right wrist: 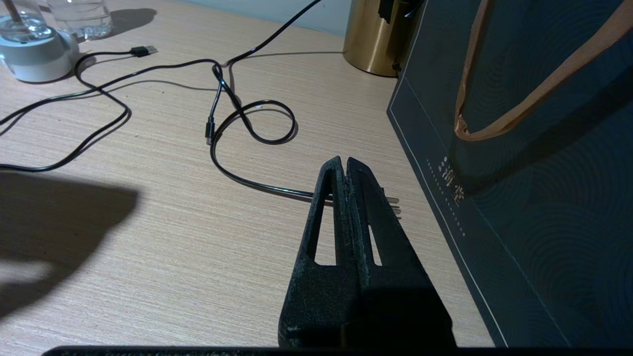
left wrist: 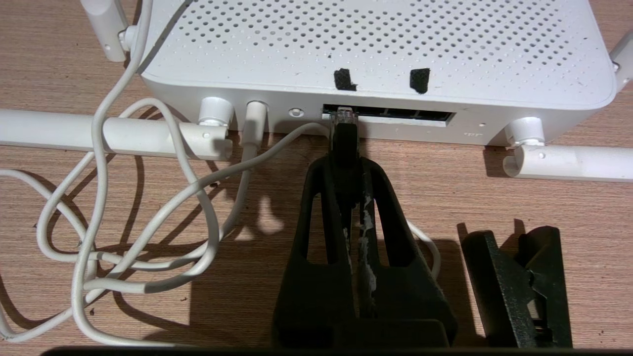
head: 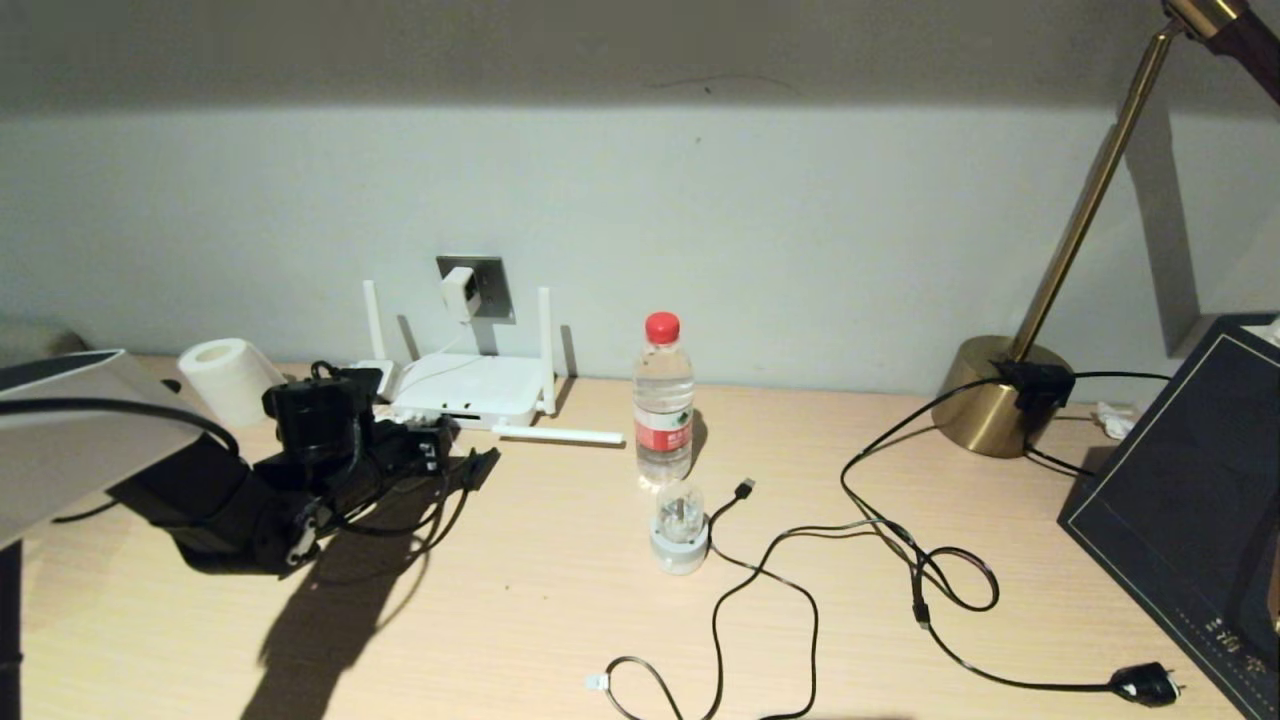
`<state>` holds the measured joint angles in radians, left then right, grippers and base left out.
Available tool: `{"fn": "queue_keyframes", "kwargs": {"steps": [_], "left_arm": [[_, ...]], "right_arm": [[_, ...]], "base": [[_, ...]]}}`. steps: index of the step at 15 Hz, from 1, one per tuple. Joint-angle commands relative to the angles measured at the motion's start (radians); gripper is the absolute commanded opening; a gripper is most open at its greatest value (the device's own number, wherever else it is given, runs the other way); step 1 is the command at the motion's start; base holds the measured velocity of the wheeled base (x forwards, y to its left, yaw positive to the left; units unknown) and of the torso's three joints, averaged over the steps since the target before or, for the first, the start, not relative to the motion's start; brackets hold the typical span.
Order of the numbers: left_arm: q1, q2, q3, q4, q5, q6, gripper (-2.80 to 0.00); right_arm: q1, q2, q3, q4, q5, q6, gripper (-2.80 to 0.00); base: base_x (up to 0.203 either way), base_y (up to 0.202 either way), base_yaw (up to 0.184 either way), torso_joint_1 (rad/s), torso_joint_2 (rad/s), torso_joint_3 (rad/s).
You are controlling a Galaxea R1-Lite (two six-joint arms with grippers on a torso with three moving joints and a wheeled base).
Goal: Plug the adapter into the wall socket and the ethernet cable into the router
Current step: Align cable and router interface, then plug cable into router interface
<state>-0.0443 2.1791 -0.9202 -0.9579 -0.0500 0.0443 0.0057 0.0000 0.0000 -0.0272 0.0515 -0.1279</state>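
The white router (head: 470, 390) lies against the wall, two antennas flat on the table. Above it the white adapter (head: 458, 292) sits in the grey wall socket (head: 492, 288), and its thin white cord loops beside the router (left wrist: 376, 44). My left gripper (left wrist: 346, 168) is shut on the black ethernet cable (left wrist: 345, 143). The cable's clear connector (left wrist: 342, 116) is at the mouth of the leftmost dark port; its depth cannot be told. In the head view the left gripper (head: 432, 452) is right before the router. My right gripper (right wrist: 344, 163) is shut on nothing, above the table beside a dark bag.
A water bottle (head: 662, 400), a clear-domed gadget (head: 679, 530) and a thin black USB cable (head: 745, 488) lie mid-table. A brass lamp (head: 1000, 405), its black cord and plug (head: 1145, 683), and a dark bag (head: 1190, 510) fill the right. A paper roll (head: 225, 380) stands far left.
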Motion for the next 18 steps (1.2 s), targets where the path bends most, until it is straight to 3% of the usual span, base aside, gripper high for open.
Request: {"fn": "queue_keyframes", "kwargs": {"steps": [1,18], "left_arm": [[0.001,0.001,0.0,-0.005,-0.001,0.0,-2.8],[0.003,0.019,-0.037,-0.005,-0.001,-0.012,-2.8]], "right_arm": [[0.0,0.002,0.012,0.0,0.001,-0.001,-2.8],[0.0,0.002,0.012,0.0,0.001,-0.001,-2.8]], "base": [[0.0,0.0,0.0,0.0,0.0,0.0],[0.0,0.0,0.0,0.0,0.0,0.0]]}}
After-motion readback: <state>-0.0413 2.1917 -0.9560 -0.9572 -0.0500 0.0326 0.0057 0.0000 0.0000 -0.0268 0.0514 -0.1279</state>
